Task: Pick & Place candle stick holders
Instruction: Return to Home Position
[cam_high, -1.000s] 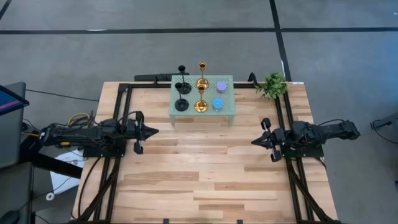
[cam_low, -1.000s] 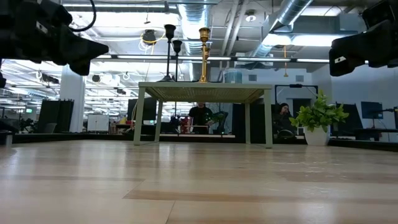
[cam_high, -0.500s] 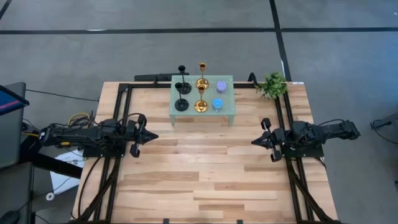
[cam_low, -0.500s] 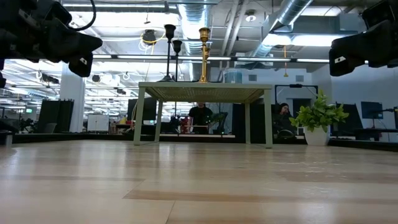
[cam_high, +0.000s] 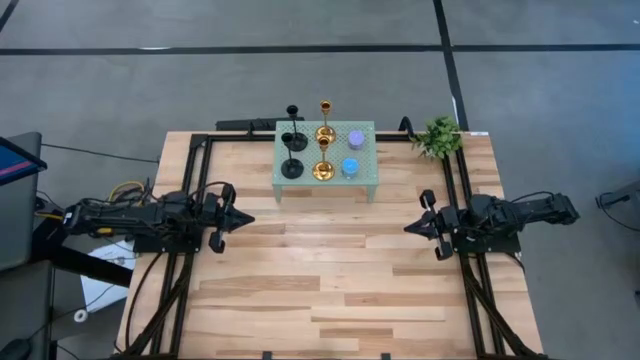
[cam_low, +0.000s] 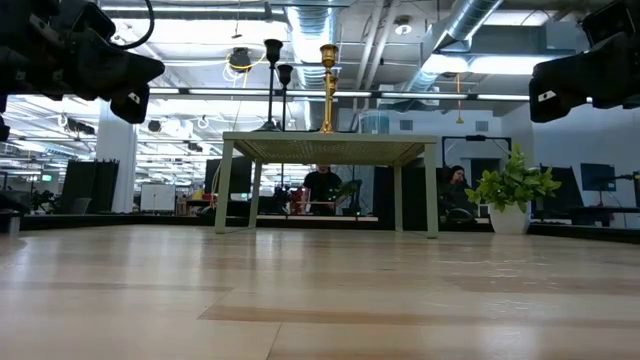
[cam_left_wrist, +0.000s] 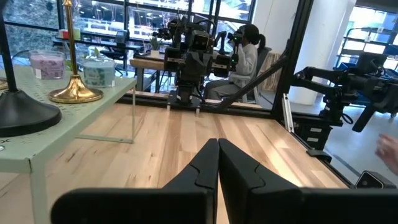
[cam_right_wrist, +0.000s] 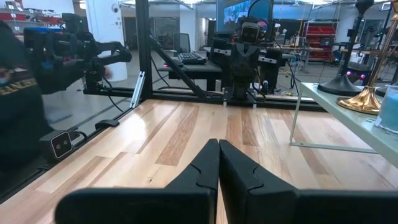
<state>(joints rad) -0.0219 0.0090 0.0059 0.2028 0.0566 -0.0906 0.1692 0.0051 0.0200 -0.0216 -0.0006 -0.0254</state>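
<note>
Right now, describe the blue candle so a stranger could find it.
Find the pale green perforated stand at the wooden table's far edge. The blue candle sits in its right column, nearer the arms: squat and blue, unlike the purple candle behind and gold holder beside.

Two black holders (cam_high: 291, 168) and two gold holders (cam_high: 322, 171) stood upright on the green stand (cam_high: 369, 176). The purple cylinder (cam_high: 356, 138) and blue cylinder (cam_high: 351, 167) sat alongside.
</note>
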